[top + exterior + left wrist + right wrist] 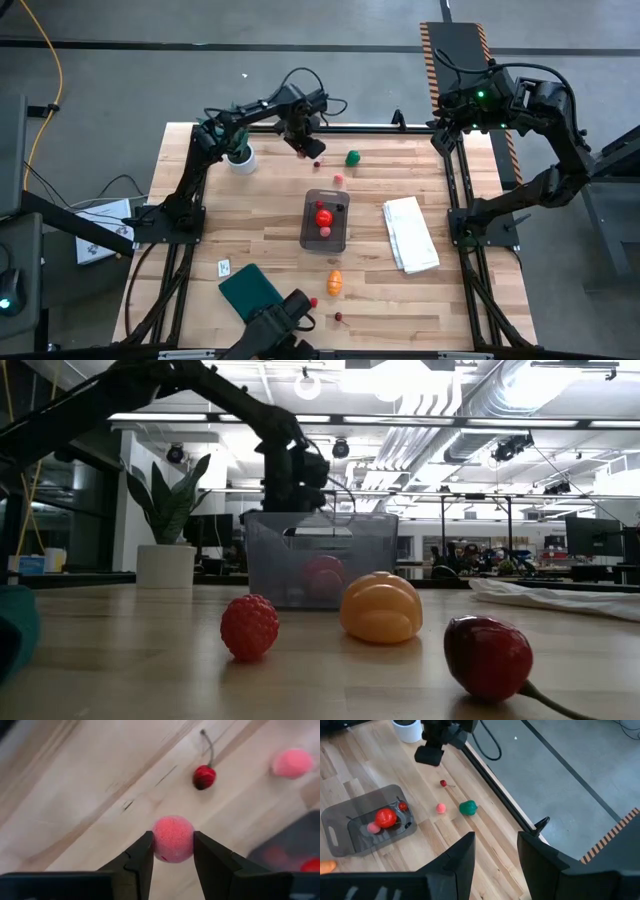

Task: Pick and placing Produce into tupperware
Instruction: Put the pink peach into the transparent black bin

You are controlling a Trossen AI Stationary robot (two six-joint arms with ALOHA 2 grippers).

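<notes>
1. The left hand hung over the far side of the bench, its two fingers closed part-way on a small pink ball and holding it clear of the wood.
2. Just beside that hand, on the boards, lay a dark red cherry with its stem, and a little further toward mid-bench a second pink piece.
3. The tupperware sat at mid-bench, nearer the front than the left hand and slightly to its right, long axis running front to back; a red ball and smaller pieces already lay inside.
4. The carry would probably run from the far edge toward the bench's middle; the left arm was clearly the nearer one.
5. A green round fruit waited to the right of the cherry; an orange piece lay near the front edge.
6. The right hand waited off the far right corner, fingers apart, holding nothing.
</notes>
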